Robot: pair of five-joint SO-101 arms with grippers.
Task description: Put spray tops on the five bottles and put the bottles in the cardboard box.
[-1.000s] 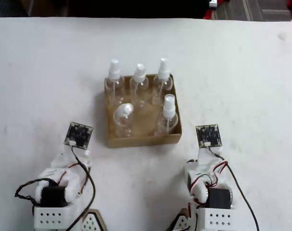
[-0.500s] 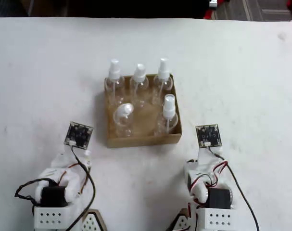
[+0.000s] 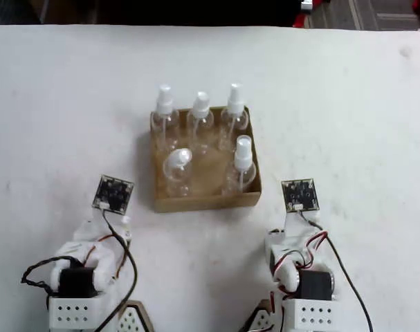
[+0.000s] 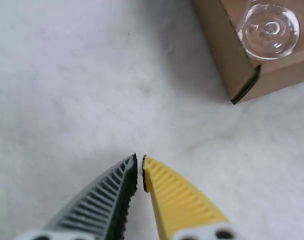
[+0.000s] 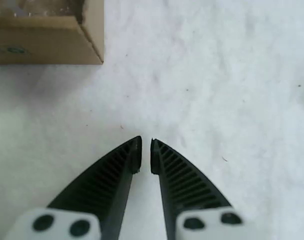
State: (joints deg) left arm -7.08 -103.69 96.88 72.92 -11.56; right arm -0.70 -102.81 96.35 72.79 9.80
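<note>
The cardboard box stands mid-table and holds several clear bottles, each with a white spray top. Three stand along its far side, at the left, middle and right. Another stands upright at the near right, and the near-left one leans. My left gripper, grey and yellow, is shut over bare table, short of the box corner and a bottle's base. My right gripper, black, is shut over bare table near the other front corner.
Both arms sit folded back at the table's near edge, the left arm and the right arm, each a short way from the box front. White tabletop stretches around the box on all sides.
</note>
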